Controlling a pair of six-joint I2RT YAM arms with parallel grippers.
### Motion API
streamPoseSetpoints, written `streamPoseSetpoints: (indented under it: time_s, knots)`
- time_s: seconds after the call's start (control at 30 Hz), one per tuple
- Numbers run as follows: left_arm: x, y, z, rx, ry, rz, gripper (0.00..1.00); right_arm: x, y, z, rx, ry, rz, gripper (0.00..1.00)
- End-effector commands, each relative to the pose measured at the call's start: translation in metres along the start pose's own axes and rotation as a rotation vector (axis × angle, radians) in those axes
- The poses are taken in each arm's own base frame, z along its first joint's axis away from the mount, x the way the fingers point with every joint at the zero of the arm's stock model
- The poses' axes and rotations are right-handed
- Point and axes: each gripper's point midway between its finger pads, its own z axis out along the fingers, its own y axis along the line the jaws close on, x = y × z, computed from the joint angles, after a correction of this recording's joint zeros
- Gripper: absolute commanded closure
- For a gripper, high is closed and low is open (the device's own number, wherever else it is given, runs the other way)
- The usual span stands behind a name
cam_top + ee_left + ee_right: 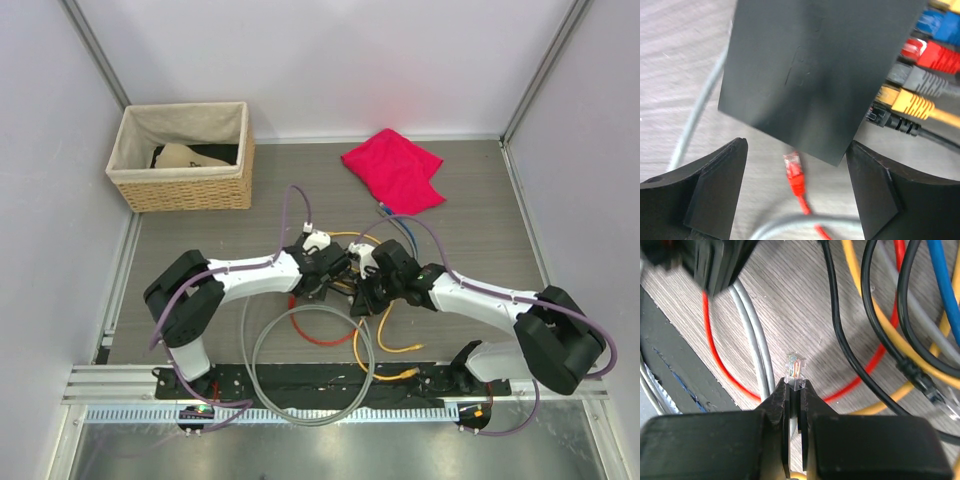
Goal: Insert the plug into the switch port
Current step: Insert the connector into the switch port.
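The switch [815, 75], a flat dark grey box, fills the upper left wrist view. Blue, red, grey, yellow and black plugs [912, 102] sit in sockets along its right edge. My left gripper [797, 150] is open, its fingers [715, 195] wide apart at the switch's near corner, not pressing on it. A loose red plug [794, 172] lies on the table under that corner. My right gripper [796, 387] is shut on a clear plug [795, 370], whose tip sticks out past the fingertips. In the top view both grippers [328, 272] [362, 288] meet at mid-table.
A wicker basket [185, 155] stands at the back left and a red cloth [395, 168] at the back right. A grey cable coil [310, 365], red cable [315, 335] and yellow cable [385, 335] lie in front of the grippers. Tangled cables [900, 325] cross under the right gripper.
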Motion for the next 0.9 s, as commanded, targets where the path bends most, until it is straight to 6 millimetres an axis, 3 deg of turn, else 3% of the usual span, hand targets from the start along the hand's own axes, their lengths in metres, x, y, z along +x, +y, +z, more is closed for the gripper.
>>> streamPoseSetpoints:
  time_s: [0.0, 0.17, 0.27, 0.4, 0.43, 0.47, 0.53, 0.6, 0.77, 0.87]
  knots:
    - [-0.038, 0.023, 0.011, -0.062, -0.11, -0.035, 0.17, -0.025, 0.008, 0.004, -0.036, -0.064, -0.067, 0.99]
    - [-0.058, 0.028, 0.017, 0.02, -0.128, -0.124, 0.17, -0.047, 0.01, 0.008, -0.04, -0.118, -0.108, 0.99]
    - [-0.059, 0.024, 0.006, 0.077, -0.132, -0.128, 0.12, -0.063, 0.017, 0.007, -0.067, -0.147, -0.14, 0.99]
    - [-0.055, 0.02, -0.015, 0.192, -0.146, -0.195, 0.09, -0.079, 0.031, 0.005, -0.128, -0.178, -0.199, 0.99]
    - [-0.061, 0.021, -0.03, 0.239, -0.18, -0.239, 0.08, -0.084, 0.034, 0.005, -0.144, -0.189, -0.217, 0.99]
    - [-0.053, 0.025, -0.031, 0.246, -0.173, -0.255, 0.08, -0.086, 0.037, 0.007, -0.168, -0.191, -0.226, 0.99]
    - [-0.06, 0.028, -0.051, 0.32, -0.221, -0.317, 0.08, -0.09, 0.041, 0.008, -0.188, -0.196, -0.234, 0.99]
    - [-0.054, 0.029, -0.056, 0.365, -0.232, -0.365, 0.08, -0.088, 0.043, 0.013, -0.214, -0.181, -0.232, 0.99]
    - [-0.06, 0.023, -0.085, 0.545, -0.295, -0.504, 0.13, -0.102, 0.048, 0.019, -0.246, -0.23, -0.238, 0.99]
    - [-0.062, 0.014, -0.09, 0.612, -0.277, -0.622, 0.19, -0.107, 0.052, 0.021, -0.264, -0.255, -0.238, 0.99]
